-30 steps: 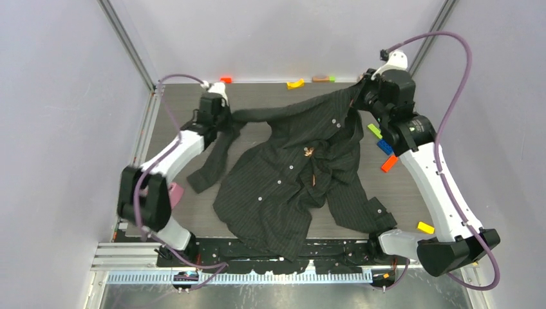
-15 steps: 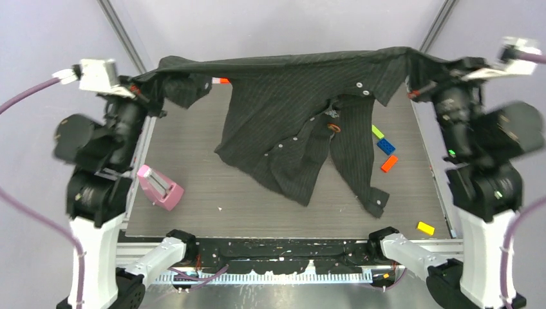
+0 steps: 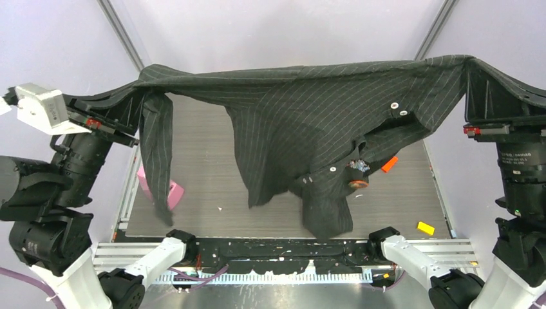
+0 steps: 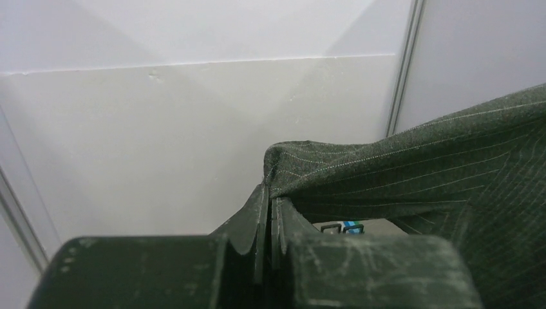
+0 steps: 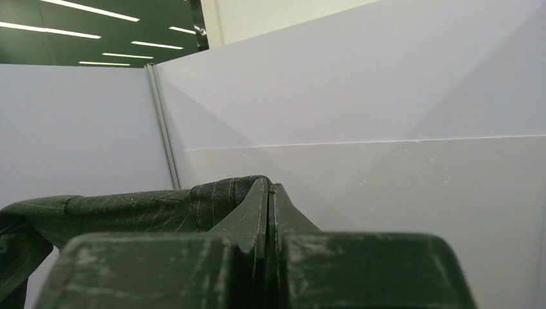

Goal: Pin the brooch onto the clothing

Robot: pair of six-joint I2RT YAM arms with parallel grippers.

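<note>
The dark pinstriped shirt [image 3: 302,116] hangs stretched in the air between my two grippers, high above the table. My left gripper [image 3: 125,109] is shut on its left edge, with the cloth pinched at the fingertips in the left wrist view [image 4: 270,193]. My right gripper [image 3: 476,90] is shut on its right edge, also pinched in the right wrist view [image 5: 269,190]. A small copper-coloured brooch [image 3: 356,184] sits on the hanging front near the white buttons [image 3: 393,105]. One sleeve [image 3: 156,154] dangles at the left.
A pink object [image 3: 174,191] lies on the grey table [image 3: 206,148] at the left, partly behind the sleeve. An orange brick [image 3: 389,164] shows beside the shirt and a yellow brick [image 3: 425,227] lies near the front right edge. Grey walls enclose the cell.
Both arms have risen and spread apart, lifting the shirt off the table from a crumpled heap into a taut hanging sheet. The brooch has risen with the cloth.
</note>
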